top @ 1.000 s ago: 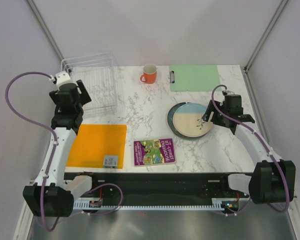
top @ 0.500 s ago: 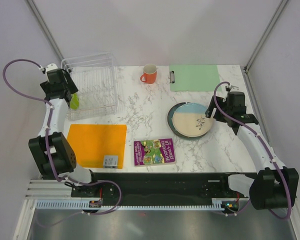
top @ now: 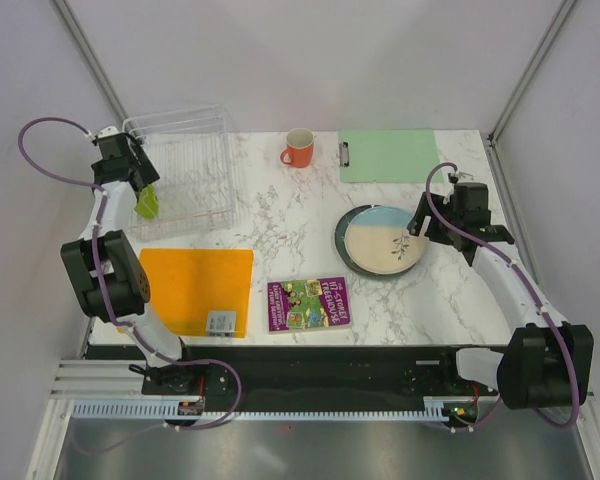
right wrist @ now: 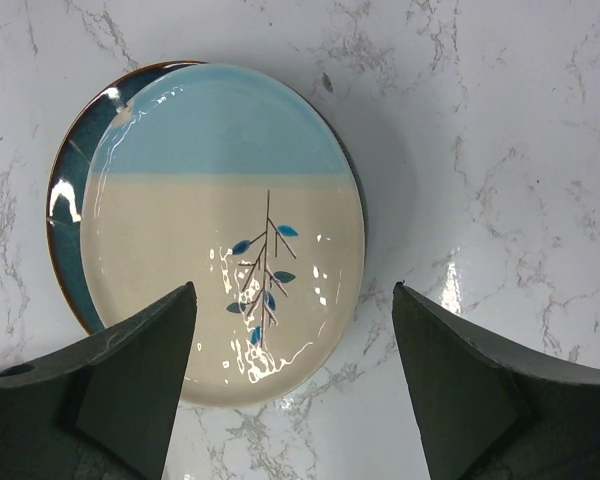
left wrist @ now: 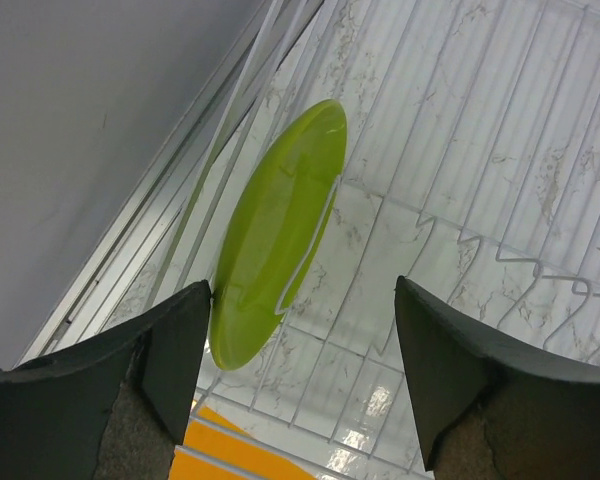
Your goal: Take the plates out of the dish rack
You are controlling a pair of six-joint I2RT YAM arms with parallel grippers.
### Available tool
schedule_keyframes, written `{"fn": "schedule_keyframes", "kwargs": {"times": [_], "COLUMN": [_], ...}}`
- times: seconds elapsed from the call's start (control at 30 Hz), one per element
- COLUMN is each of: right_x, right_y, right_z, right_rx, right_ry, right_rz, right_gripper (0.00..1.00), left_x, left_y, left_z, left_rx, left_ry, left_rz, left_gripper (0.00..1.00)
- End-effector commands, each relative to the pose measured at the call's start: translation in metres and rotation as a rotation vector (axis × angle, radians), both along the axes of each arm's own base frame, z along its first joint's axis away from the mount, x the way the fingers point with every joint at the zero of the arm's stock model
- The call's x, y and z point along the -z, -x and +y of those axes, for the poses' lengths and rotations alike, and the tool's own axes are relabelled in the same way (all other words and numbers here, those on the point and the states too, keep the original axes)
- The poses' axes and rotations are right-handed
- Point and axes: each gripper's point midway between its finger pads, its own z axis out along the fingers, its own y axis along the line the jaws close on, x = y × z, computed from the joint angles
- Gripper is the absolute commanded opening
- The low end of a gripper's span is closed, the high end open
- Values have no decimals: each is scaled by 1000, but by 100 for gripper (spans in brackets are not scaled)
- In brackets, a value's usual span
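The white wire dish rack (top: 195,175) stands at the table's back left. A small lime green plate (top: 146,203) stands on edge at its left side; it also shows in the left wrist view (left wrist: 280,230). My left gripper (top: 138,185) (left wrist: 302,385) is open above the rack, its left finger touching or close beside the plate's lower rim. The cream-and-light-blue sprig plate (top: 385,241) (right wrist: 225,270) lies stacked on the dark teal plate (top: 342,235) (right wrist: 65,215) at right. My right gripper (top: 425,228) (right wrist: 292,390) is open and empty over the stack's edge. The grey-green plate is not visible.
An orange mug (top: 299,148) and a green clipboard (top: 390,154) sit at the back. An orange mat (top: 196,291) and a picture book (top: 308,303) lie near the front edge. The rack's wires (left wrist: 460,235) lie below the left gripper.
My left arm has come down at the rack's left side, and the lime plate came into view there. My right gripper stayed by the stacked plates.
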Motion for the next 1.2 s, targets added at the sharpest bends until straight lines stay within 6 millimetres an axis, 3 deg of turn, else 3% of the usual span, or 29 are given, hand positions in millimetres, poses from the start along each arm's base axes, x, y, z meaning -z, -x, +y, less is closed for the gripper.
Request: {"fn": "schedule_keyframes", "kwargs": {"times": [0.0, 0.4, 0.6, 0.73, 0.9, 1.0, 1.17], "right_x": [-10, -8, -7, -6, -5, -5, -5], "right_y": [-8, -8, -7, -7, -7, -7, -6], "right_z": [1, 2, 2, 2, 3, 3, 6], "right_rx": [-17, -27, -29, -29, -32, -33, -42], "right_ry": [-8, -20, -25, -28, -33, -35, -41], "right_rz": [-44, -38, -36, -34, -36, -36, -39], "right_gripper": [86, 86, 86, 86, 86, 86, 86], "left_x": [-2, 24, 36, 36, 29, 13, -36], "left_y": [-14, -12, -10, -10, -7, -5, 2], "left_z": [10, 24, 27, 29, 29, 28, 27], "left_rx": [-50, -110, -131, -137, -152, -155, -165], "left_ry": [-11, -56, -63, -67, -70, -75, -122], "left_rz": [-53, -15, 13, 15, -2, -32, -116], "left_gripper": [78, 73, 59, 42, 21, 4, 2]}}
